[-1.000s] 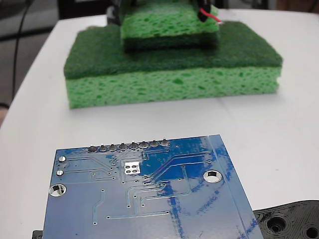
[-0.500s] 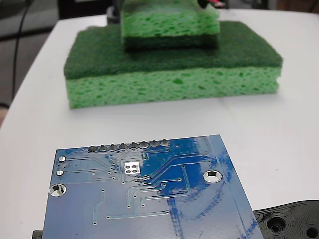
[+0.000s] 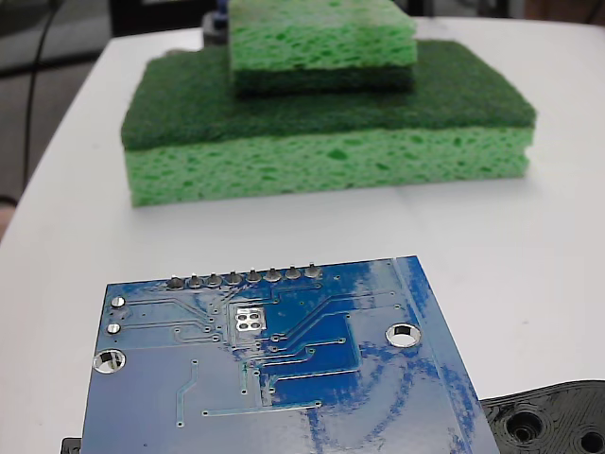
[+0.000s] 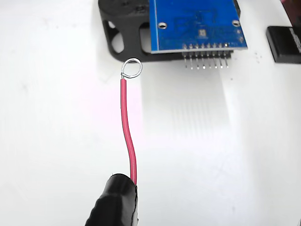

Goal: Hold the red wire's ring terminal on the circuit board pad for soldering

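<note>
In the wrist view my gripper (image 4: 121, 195) is shut on the red wire (image 4: 127, 136), which curves up from the black fingertips to the ring terminal (image 4: 132, 68). The ring lies left of the circuit board (image 4: 197, 23), just below the edge of the black plastic part (image 4: 123, 29) under the board. It is apart from the board's pin row (image 4: 207, 48). In the fixed view the blue circuit board (image 3: 284, 378) lies in the foreground with its row of grey solder points (image 3: 244, 277); gripper, wire and ring are out of view there.
Two stacked green sponges (image 3: 326, 123) stand behind the board in the fixed view. A black plastic part with holes (image 3: 553, 421) sits at the board's lower right. In the wrist view a black block (image 4: 284, 43) lies right of the board.
In the fixed view the gripper tip and red wire, seen above the top sponge earlier, have moved up out of the picture. The board and sponges have not moved.
</note>
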You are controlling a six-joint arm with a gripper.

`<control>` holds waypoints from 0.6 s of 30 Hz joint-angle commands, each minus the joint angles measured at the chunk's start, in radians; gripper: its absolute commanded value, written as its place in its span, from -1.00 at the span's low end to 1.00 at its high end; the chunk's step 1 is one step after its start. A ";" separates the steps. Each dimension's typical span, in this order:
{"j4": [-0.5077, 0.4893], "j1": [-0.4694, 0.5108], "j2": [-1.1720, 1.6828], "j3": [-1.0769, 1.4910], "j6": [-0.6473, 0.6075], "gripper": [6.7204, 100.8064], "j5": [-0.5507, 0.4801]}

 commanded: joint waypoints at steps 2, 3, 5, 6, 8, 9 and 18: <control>-0.014 0.020 -0.138 -0.100 -0.011 0.99 -0.006; -0.018 0.031 -0.179 -0.126 -0.017 0.99 -0.017; -0.026 0.051 -0.261 -0.178 -0.026 0.99 -0.034; -0.031 0.060 -0.299 -0.201 -0.032 0.99 -0.041; -0.038 0.084 -0.374 -0.249 -0.043 0.99 -0.063; -0.040 0.097 -0.408 -0.272 -0.046 0.99 -0.074; 0.040 0.129 -0.669 -0.522 -0.061 0.99 -0.104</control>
